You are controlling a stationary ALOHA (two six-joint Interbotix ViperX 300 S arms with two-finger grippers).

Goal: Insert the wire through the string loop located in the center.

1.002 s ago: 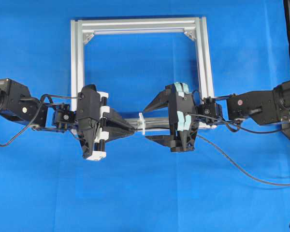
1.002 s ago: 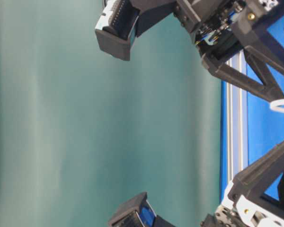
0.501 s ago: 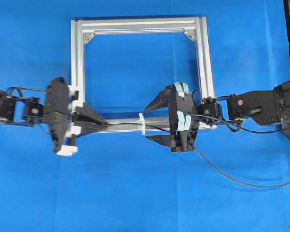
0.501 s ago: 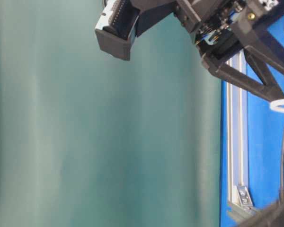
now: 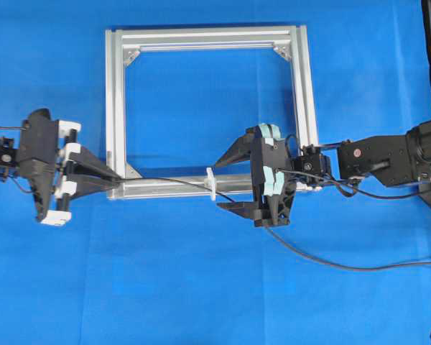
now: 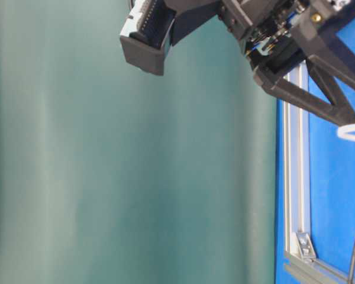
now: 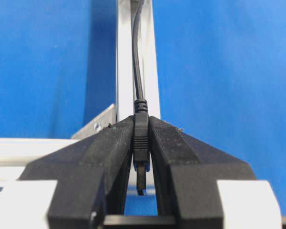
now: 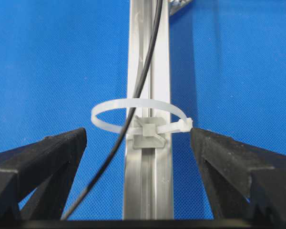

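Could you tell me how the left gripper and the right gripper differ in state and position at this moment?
The left gripper is shut on the wire's plug, while the right gripper stands wide open, holding nothing. The left gripper sits at the aluminium frame's lower left corner, far from the string loop; the right gripper flanks the loop, one finger on each side. Both point along the frame's bottom bar.

Lab bench: blue mat (image 5: pixel 201 287), aluminium frame (image 5: pixel 115 108), robot arms.

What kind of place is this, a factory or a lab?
Probably a lab test bench: a plain blue mat holds only a bare aluminium frame, with two robot arms threading the wire through the string loop.
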